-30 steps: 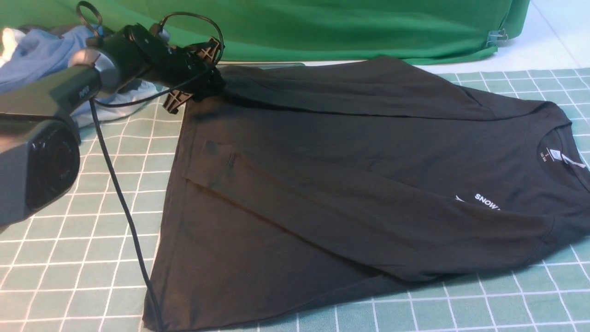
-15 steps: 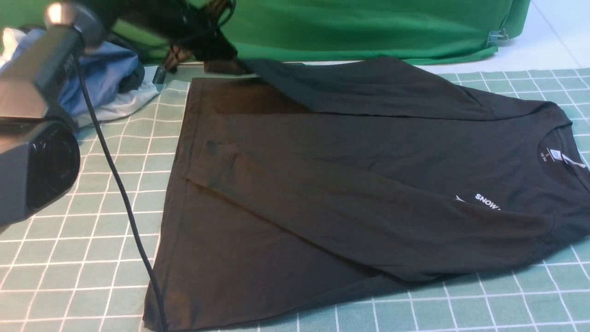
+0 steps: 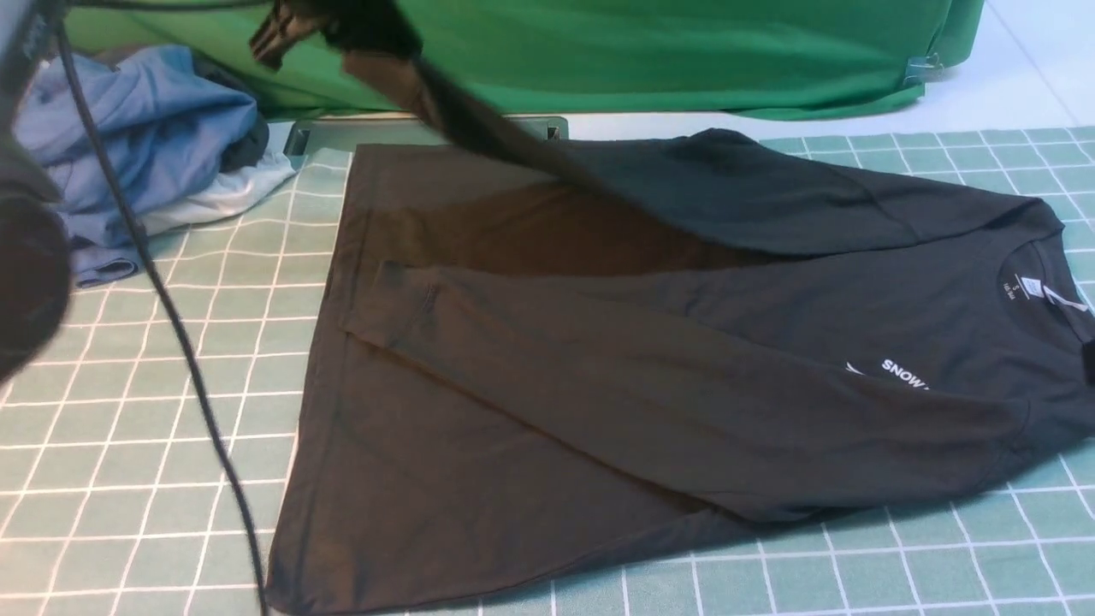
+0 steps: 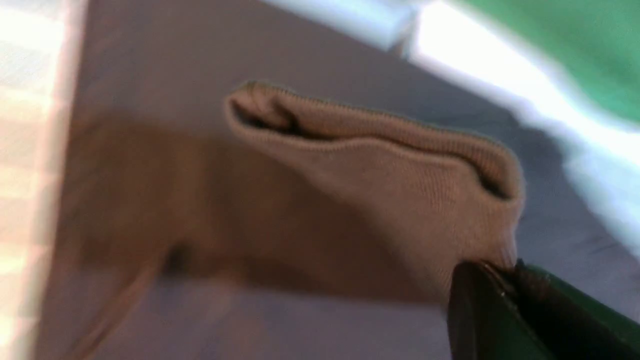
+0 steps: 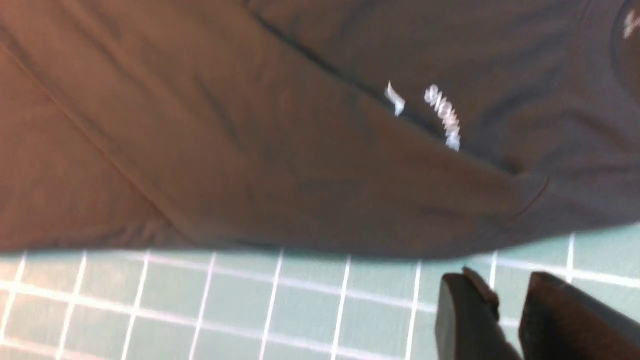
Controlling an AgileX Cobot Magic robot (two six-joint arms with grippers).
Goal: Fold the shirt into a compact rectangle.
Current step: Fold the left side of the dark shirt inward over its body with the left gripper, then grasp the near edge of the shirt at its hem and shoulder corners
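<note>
From where I stand, the shirt (image 3: 479,488) lies flat across the middle of the tabletop (image 3: 1009,94). Its long axis runs from left edge to right edge, hem leftward and collar (image 3: 1039,282) rightward. The left claw (image 4: 510,272) is clamped tight on the far sleeve's cuff (image 4: 380,150) and holds it aloft near the far-left corner (the sleeve slopes down to its shoulder). The body lies nearward and rightward of that claw, so I'd guess the fold goes that way.

The near sleeve (image 3: 667,385) lies across the body. The right claw (image 5: 507,310), slightly parted and empty, hovers over the checked mat (image 3: 128,428) just off the shirt's near edge. Blue and white garments (image 3: 145,128) and a green cloth (image 3: 642,51) sit behind, and a cable (image 3: 171,325) dangles beside the hem.
</note>
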